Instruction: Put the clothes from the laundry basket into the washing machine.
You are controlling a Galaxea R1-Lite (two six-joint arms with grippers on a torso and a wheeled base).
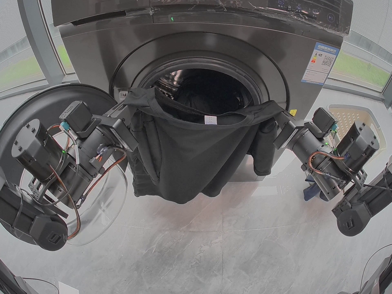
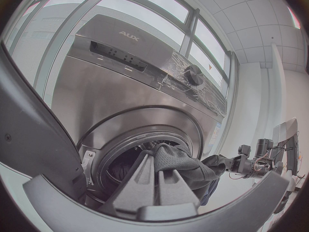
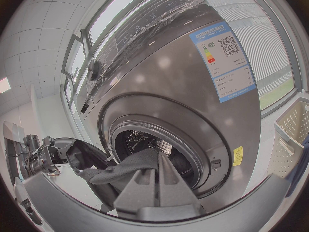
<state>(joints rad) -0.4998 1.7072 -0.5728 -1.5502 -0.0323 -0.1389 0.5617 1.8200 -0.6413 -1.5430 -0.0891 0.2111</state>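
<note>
A black T-shirt (image 1: pixel 192 156) hangs spread out before the washing machine's round opening (image 1: pixel 228 68), its upper hem across the opening's middle. My left gripper (image 1: pixel 122 117) is shut on the shirt's left shoulder, and my right gripper (image 1: pixel 281 119) is shut on the right shoulder. In the left wrist view the gripper (image 2: pixel 157 165) pinches the dark fabric (image 2: pixel 183 165) in front of the drum. In the right wrist view the gripper (image 3: pixel 156 165) clamps the same shirt (image 3: pixel 128 168). Dark clothing (image 1: pixel 212 94) lies inside the drum. The beige laundry basket (image 1: pixel 353 117) stands behind my right arm.
The machine's door (image 1: pixel 45 103) stands swung open on the left, behind my left arm. A blue cloth (image 3: pixel 302 158) hangs over the basket's rim (image 3: pixel 289 126). Bare grey marble floor (image 1: pixel 212 241) stretches in front of the machine.
</note>
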